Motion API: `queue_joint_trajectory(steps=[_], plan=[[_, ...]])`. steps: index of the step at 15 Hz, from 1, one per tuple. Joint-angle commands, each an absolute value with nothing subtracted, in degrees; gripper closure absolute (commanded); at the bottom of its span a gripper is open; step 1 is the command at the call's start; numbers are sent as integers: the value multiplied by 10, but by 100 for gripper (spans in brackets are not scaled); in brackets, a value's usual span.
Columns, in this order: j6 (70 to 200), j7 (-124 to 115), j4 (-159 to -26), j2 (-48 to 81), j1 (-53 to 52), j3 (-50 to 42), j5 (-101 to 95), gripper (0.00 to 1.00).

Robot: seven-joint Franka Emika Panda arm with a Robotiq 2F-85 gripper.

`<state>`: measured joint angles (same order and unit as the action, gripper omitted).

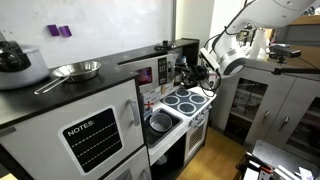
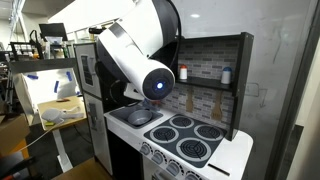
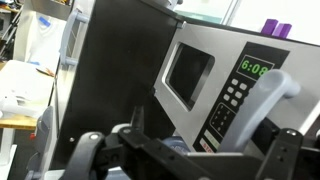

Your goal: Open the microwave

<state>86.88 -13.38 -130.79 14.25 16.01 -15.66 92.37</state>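
The toy kitchen [image 1: 100, 120] is shown in both exterior views, with its four-ring stove [image 1: 185, 98] at the front. The robot arm [image 1: 228, 55] is extended above the stove. The microwave [image 3: 200, 85] is mounted higher, beside the stove, door apparently shut. The gripper [image 3: 186, 142] is held before it, jaws spread, nothing grasped.

a steel pan [image 1: 76, 70] rests on the black countertop [image 1: 92, 88].

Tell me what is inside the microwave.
It cannot be seen. In the wrist view the door of the microwave covers the inside, and the window is dark all over: nothing shows through it.
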Motion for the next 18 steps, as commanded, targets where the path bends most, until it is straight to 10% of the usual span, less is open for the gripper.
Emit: queue_joint_trajectory(steps=[1,18], plan=[[887,-115,-1340,124,148,-152,936,0],[868,-94,-1429,77,175,-187,909,0]])
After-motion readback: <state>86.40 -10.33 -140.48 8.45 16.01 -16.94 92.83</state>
